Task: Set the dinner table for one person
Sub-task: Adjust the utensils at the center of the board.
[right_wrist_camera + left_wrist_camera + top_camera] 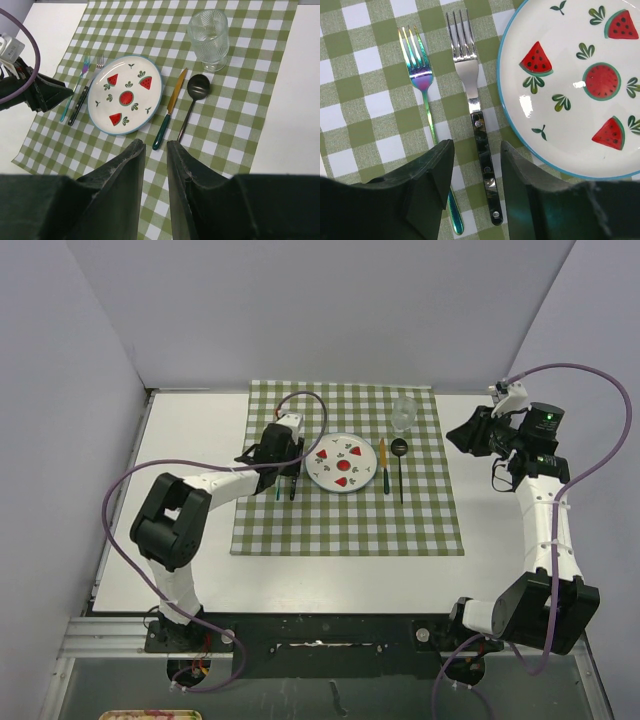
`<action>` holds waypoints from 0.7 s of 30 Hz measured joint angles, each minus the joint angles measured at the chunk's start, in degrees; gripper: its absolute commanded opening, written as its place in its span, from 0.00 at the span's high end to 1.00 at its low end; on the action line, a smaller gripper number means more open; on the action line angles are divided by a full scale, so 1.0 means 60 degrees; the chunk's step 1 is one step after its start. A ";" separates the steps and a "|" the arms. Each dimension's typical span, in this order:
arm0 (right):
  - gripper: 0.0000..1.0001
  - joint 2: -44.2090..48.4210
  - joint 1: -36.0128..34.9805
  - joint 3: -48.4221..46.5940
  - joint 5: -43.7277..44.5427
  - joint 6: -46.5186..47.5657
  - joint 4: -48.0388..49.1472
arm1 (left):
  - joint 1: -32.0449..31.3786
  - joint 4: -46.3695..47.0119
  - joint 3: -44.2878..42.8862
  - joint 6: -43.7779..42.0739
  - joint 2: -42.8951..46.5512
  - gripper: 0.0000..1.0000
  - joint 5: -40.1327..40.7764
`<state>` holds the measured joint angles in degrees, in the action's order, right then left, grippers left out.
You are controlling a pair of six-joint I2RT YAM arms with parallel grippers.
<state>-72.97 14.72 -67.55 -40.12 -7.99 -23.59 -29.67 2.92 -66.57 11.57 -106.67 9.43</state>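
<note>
On the large flat white rectangular dinner table (190,430), metal-railed at its edges: a green-and-white checked cloth (340,525), spread flat. Covers the table's middle from the far edge, with bare white on both sides.

Near the cloth's far right corner: a clear ribbed glass tumbler (208,39). Stands upright, checks showing through its wall. Midway along the cloth's far edge, set in from it: a round white plate with a blue rim (131,80). Lies flat and carries painted red watermelon slices and green leaves.

Just left of the plate: a silver fork with a black riveted handle (470,85), then an iridescent rainbow fork (422,82), apart from it. Just right of the plate: a gold-bladed knife with a dark green handle (169,111), then a dark long-handled spoon (191,102).

Left gripper (476,150): fingers apart, straddling the black handle with a gap on each side. Right gripper (155,146): hangs over the table's bare right side, fingers slightly apart, holding nothing.

Hidden behind the left finger in the left wrist view: part of the rainbow fork's handle. Cut off at that view's right edge: the plate's right part. Out of sight under the left gripper in the top view: both forks' tines.
</note>
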 measured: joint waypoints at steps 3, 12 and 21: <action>0.74 0.0000 0.0000 0.0000 0.0000 0.0000 -0.0004 | -0.0022 -0.0004 0.0000 -0.0011 -0.0051 0.60 -0.0007; 0.74 0.0000 0.0051 0.0000 0.0000 0.0004 -0.0004 | -0.0076 -0.0175 -0.0004 -0.0011 -0.0725 0.61 -0.0007; 0.75 0.0000 0.0051 0.0000 -0.0004 0.0004 -0.0004 | -0.0131 -0.0240 -0.0044 -0.0044 -0.0860 0.64 -0.0004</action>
<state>-72.97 15.03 -67.55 -40.14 -7.97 -23.62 -30.46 1.48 -66.83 11.31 -111.83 9.41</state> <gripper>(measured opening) 0.257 0.384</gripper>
